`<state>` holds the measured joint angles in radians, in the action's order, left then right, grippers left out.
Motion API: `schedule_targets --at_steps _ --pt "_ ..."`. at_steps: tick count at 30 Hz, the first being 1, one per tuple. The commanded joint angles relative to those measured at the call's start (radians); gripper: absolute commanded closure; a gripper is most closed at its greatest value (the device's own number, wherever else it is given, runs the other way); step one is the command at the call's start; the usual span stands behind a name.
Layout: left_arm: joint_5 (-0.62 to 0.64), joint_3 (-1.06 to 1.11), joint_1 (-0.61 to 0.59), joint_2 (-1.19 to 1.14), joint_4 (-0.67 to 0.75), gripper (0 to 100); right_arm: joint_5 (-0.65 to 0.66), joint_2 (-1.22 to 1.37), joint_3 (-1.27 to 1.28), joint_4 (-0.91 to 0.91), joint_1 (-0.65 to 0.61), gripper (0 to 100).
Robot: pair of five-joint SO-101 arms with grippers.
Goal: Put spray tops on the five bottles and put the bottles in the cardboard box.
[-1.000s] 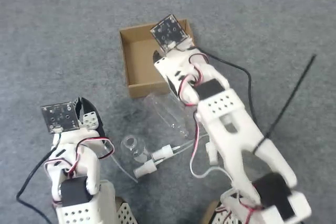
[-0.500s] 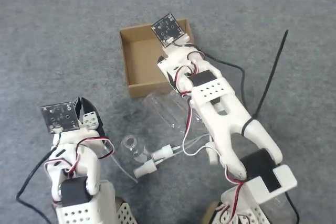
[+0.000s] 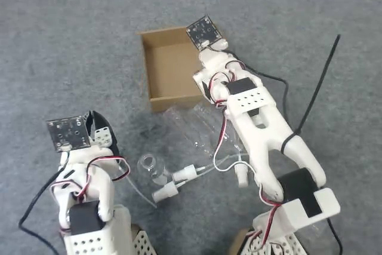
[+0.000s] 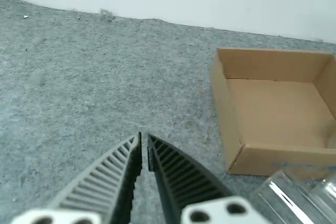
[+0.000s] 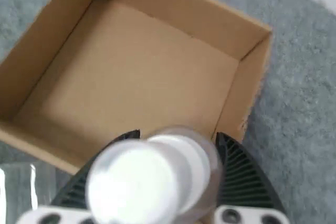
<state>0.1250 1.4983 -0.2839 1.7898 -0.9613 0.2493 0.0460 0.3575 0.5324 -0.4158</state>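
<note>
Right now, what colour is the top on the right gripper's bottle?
White top on a clear bottle; best in the right wrist view.

There is one cardboard box (image 3: 170, 70). Three loose spray tops (image 3: 185, 174) (image 3: 166, 192) lie on the carpet (image 3: 71, 58), with one clear bottle (image 3: 151, 166) alone. More clear bottles (image 3: 191, 126) bunch beside the box, too overlapped to count. The right gripper (image 5: 177, 135) holds one white-topped bottle (image 5: 152, 177).

Three cameras, one shared open brown cardboard box (image 3: 173, 70).
The high view looks down over the whole grey carpeted table (image 3: 71, 46); the left wrist view faces low along it toward the box, farther off; the right wrist view looks into the box from close above.
</note>
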Motion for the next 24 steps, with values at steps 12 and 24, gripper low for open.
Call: schedule_targets --at_steps 12,24 --pt "-0.006 -0.007 -0.006 0.015 0.032 98 0.000 -0.160 -0.014 0.246 0.062 88.1" --pt "-0.008 -0.007 -0.006 0.015 0.032 98 -0.003 -0.222 -0.017 0.248 0.053 88.1"
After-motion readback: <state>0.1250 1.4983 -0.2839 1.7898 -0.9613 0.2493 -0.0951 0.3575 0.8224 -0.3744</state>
